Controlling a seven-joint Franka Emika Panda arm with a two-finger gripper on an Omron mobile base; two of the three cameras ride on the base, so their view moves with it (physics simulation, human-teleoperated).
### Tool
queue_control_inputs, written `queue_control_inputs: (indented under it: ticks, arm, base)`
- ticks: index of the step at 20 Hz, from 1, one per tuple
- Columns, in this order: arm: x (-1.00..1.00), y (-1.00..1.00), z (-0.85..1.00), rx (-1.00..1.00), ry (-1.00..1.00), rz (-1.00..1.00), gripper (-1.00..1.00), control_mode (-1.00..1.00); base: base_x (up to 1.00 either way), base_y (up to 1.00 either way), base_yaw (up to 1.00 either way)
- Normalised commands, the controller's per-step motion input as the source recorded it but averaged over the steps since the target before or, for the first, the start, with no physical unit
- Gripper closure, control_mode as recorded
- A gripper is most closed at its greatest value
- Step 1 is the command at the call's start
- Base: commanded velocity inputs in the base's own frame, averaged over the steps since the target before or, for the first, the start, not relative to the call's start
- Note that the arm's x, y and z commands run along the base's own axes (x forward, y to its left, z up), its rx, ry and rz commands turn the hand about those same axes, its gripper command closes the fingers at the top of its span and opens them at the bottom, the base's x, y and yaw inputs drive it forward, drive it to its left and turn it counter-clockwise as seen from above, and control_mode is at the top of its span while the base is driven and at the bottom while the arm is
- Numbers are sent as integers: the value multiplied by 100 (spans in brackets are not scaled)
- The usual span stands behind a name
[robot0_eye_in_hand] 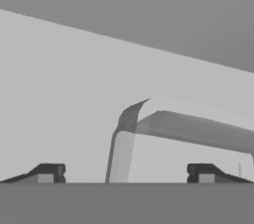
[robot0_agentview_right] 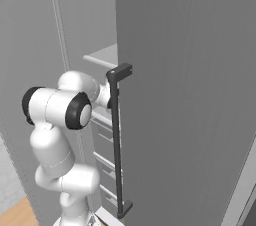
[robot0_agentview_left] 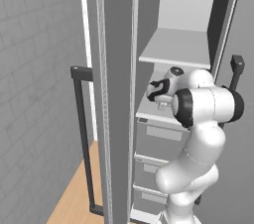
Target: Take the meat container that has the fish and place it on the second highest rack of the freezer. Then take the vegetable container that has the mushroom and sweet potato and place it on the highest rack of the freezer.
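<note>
A grey tiled wall (robot0_agentview_left: 34, 44) stands to the left, with a strip of wooden floor (robot0_agentview_left: 74, 193) at its foot. Right of it is the freezer (robot0_agentview_left: 119, 94), a tall grey cabinet whose door (robot0_agentview_right: 190, 95) stands open and carries a long dark bar handle (robot0_agentview_right: 117, 140). In the left base view a second dark handle (robot0_agentview_left: 82, 134) hangs on the panel to the left of the opening.

Inside the freezer two pale shelves sit one above the other. The highest rack (robot0_agentview_left: 176, 49) is bare on the part that can be seen. Below it is the second highest rack (robot0_agentview_left: 149, 111), with grey drawer fronts (robot0_agentview_left: 161, 139) stacked right under it.

The white arm (robot0_agentview_left: 198, 134) rises from the lower right of the left base view and reaches into the gap between the two shelves, just above the lower one. Its hand is partly hidden by its own elbow there.

The hand view looks along the gripper (robot0_eye_in_hand: 126, 173) at a pale tray (robot0_eye_in_hand: 163, 139) with a rounded corner and a raised rim. The tray lies on a flat pale surface, which appears to be the lower shelf, close in front of the fingertips (robot0_eye_in_hand: 49, 172). The two tips stand wide apart, one at each side of the tray's near corner, and do not press on it. The jaws are open and grip nothing. Whether the fish lies in this tray cannot be told, since its inside is hidden by the near wall.
</note>
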Motion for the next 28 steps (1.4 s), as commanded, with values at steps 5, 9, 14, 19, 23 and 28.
queue_control_inputs:
  ticks: [5, 9, 14, 19, 23, 28]
  arm:
    - [-22, 0, -19, -9, -1, 0, -100, -100]
    - [-8, 0, -21, -7, 0, 0, -100, -100]
    - [-13, 0, 1, 0, -13, 0, -100, -100]
    - [-39, 0, 5, 0, -19, 0, -100, -100]
    - [-46, 0, 27, 0, -17, 0, -100, -100]
    - [-57, 8, 61, -3, -16, 0, -100, -100]
  base:
    - [0, 0, 0]
    - [0, 0, 0]
    - [0, 0, 0]
    - [0, 0, 0]
    - [0, 0, 0]
    - [0, 0, 0]
